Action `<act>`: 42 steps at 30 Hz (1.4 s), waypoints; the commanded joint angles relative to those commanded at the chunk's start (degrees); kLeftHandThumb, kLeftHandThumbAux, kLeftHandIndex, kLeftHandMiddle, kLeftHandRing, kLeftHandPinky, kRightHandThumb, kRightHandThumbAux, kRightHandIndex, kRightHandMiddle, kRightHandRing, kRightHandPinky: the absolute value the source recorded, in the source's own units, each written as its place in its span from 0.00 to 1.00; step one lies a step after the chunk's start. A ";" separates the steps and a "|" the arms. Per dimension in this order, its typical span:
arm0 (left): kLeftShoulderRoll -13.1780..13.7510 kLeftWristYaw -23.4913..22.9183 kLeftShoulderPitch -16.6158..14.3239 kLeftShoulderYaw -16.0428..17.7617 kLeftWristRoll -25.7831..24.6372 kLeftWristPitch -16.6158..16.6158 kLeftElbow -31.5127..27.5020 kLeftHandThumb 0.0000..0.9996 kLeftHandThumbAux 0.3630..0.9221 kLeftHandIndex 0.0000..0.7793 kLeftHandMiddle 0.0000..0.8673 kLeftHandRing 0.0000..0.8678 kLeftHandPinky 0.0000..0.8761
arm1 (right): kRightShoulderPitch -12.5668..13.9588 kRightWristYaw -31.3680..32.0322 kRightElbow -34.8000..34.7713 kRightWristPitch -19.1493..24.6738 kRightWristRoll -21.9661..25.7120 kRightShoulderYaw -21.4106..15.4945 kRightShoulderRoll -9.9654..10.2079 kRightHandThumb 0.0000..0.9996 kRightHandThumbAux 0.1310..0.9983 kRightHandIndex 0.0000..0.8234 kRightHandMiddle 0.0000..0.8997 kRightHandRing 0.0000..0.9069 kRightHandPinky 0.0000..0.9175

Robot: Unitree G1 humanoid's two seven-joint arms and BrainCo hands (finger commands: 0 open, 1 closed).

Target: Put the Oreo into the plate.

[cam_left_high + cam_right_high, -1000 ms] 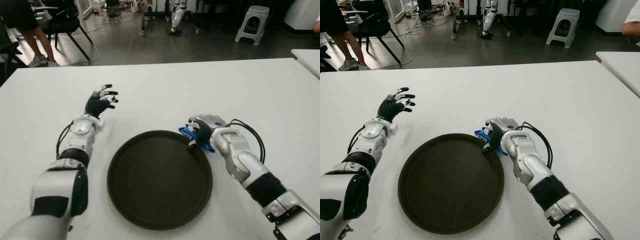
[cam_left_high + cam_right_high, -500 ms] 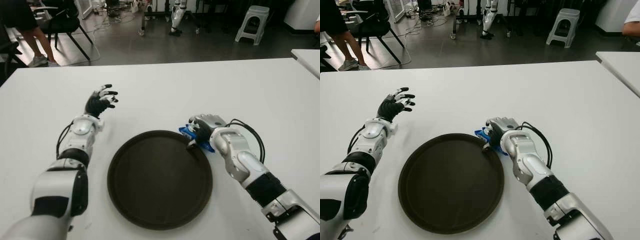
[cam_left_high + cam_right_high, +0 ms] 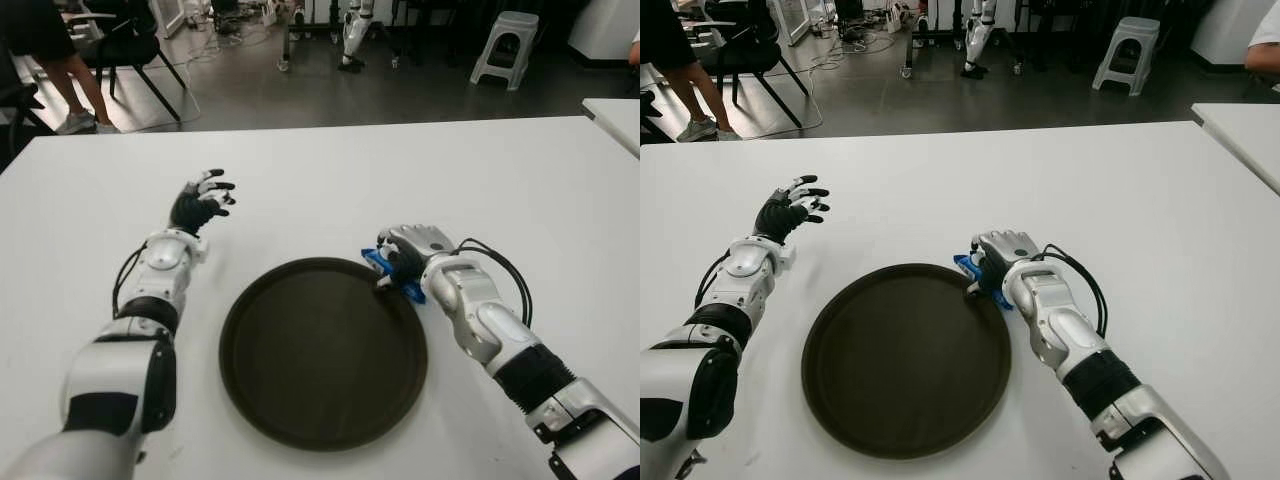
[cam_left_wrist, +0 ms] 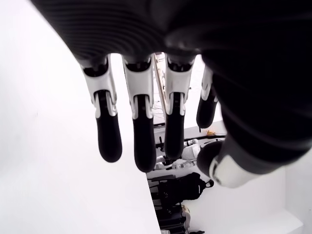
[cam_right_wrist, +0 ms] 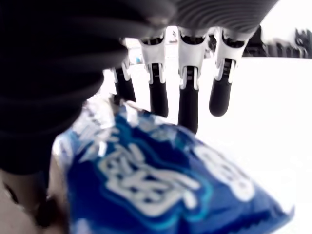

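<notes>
Just under the right hand (image 3: 412,250) the Oreo (image 3: 392,272) pack sits gripped; plate (image 3: 322,356) rim alongside

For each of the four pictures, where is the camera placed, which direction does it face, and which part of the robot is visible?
Left eye view: head, facing forward and down; white table, dark plate, both arms.
Right eye view: the same scene, shifted slightly.
Left wrist view: close behind the left hand, fingers spread, holding nothing.
Right wrist view: close behind the right hand over the blue Oreo pack.
Shared: that pack also shows at the plate's edge in both eye views.
</notes>
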 joint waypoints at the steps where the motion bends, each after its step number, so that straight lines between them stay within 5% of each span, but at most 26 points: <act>1: 0.02 0.06 0.00 -0.07 0.03 0.01 0.01 0.26 0.60 0.25 0.36 0.41 0.44 | 0.05 -0.10 -0.11 -0.19 -0.01 -0.04 -0.06 0.16 0.83 0.61 0.71 0.72 0.72; 18: 0.25 -0.49 0.07 0.08 -0.31 0.00 0.03 0.26 0.62 0.24 0.35 0.39 0.43 | 0.01 -1.05 -0.06 -0.85 -0.15 -0.09 -0.23 0.17 0.84 0.62 0.75 0.75 0.73; 20: 0.26 -0.22 0.09 -0.04 -0.14 -0.07 0.03 0.25 0.60 0.25 0.35 0.39 0.43 | -0.06 -1.24 0.09 -0.70 -0.28 -0.06 -0.19 0.47 0.75 0.56 0.74 0.74 0.73; 24: 0.36 0.25 0.13 -0.43 0.33 -0.22 0.01 0.24 0.59 0.25 0.35 0.39 0.42 | 0.00 -1.36 -0.09 -0.41 -0.21 -0.22 -0.14 0.64 0.71 0.53 0.74 0.75 0.74; 42: 0.32 -0.95 0.13 0.06 -0.37 -0.26 -0.09 0.26 0.56 0.25 0.36 0.41 0.45 | -0.40 -0.30 -0.09 0.30 -0.54 -0.09 -0.27 0.68 0.70 0.52 0.73 0.74 0.74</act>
